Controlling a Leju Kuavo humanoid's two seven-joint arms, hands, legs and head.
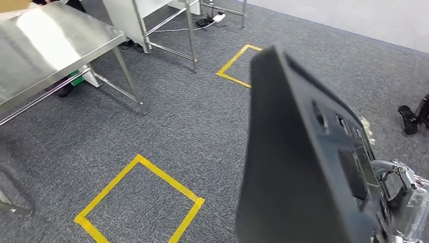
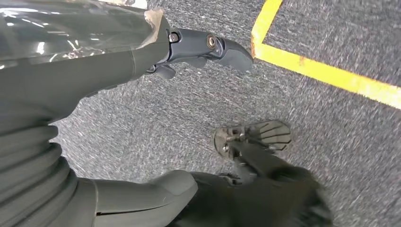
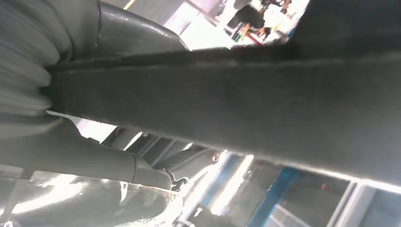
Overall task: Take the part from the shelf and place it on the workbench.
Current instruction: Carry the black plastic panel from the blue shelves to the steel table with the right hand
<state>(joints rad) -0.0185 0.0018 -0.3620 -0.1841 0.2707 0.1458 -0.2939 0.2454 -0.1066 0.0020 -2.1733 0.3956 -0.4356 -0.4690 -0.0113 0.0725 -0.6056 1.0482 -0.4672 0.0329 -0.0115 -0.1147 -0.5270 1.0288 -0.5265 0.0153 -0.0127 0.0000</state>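
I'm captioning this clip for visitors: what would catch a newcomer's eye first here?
The big black part looms at the right of the head view, standing on edge in front of the camera; the right robot hand grips its edge in the right wrist view. Next come the yellow tape squares on the grey carpet, then the shiny steel workbench at the upper left.

the black part (image 1: 298, 167) is running off the bottom edge of the head view, its lower end cut away. it is hiding most of the right hand (image 3: 71, 94); only its silver fingers and knuckles are peeking out beside it. the steel workbench (image 1: 45, 45) is being cropped at the left edge. a dark shape at the far right edge is staying too cut off to identify.
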